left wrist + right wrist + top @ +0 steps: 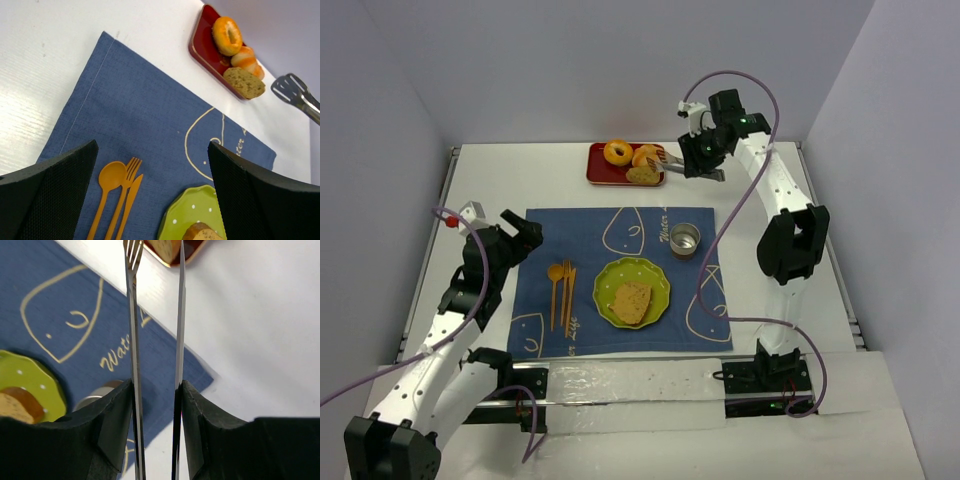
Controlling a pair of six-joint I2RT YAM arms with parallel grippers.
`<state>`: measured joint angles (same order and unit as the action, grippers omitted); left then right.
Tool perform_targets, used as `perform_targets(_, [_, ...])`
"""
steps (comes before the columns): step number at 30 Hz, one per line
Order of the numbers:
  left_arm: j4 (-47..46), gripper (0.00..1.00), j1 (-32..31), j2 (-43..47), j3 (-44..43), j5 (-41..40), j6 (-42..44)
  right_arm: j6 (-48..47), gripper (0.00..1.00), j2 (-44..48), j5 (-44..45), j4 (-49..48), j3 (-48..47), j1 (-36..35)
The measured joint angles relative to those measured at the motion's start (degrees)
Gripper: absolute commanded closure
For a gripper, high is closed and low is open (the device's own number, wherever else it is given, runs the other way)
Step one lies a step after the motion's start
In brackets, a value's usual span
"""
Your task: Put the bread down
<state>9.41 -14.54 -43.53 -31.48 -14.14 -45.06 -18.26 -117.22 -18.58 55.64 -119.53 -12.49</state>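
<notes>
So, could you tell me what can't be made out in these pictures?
- Top view: too small to tell whether the tongs touch the tray's bread slice.
- Left wrist view: the plate's bread slice is cut off by the bottom edge.
- Right wrist view: the red tray is cut off by the top edge; the right gripper hides most of the metal cup.

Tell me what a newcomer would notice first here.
The green plate on the blue placemat carries one bread slice. Farther back, a red tray holds a second slice beside a bagel and bun, and the right gripper grips metal tongs pointing toward it.
</notes>
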Motion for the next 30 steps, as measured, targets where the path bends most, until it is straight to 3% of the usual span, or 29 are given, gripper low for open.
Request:
perform_targets(8, [0.1,0.01,0.0,-3.7,0.0,-0.4,0.0,-4.9,0.49,-0.9,2.6,2.3,1.9,0.0])
perform_targets(20, [0.0,0.01,0.0,-3.9,0.0,-0.5,0.0,-4.8,0.49,-6.7,2.1,2.0,-0.7,0.0])
perform_targets(30, [0.0,0.01,0.0,-4.0,0.0,-0.5,0.0,-0.5,0.61,-8.1,0.2,-1.6,-1.2,0.0])
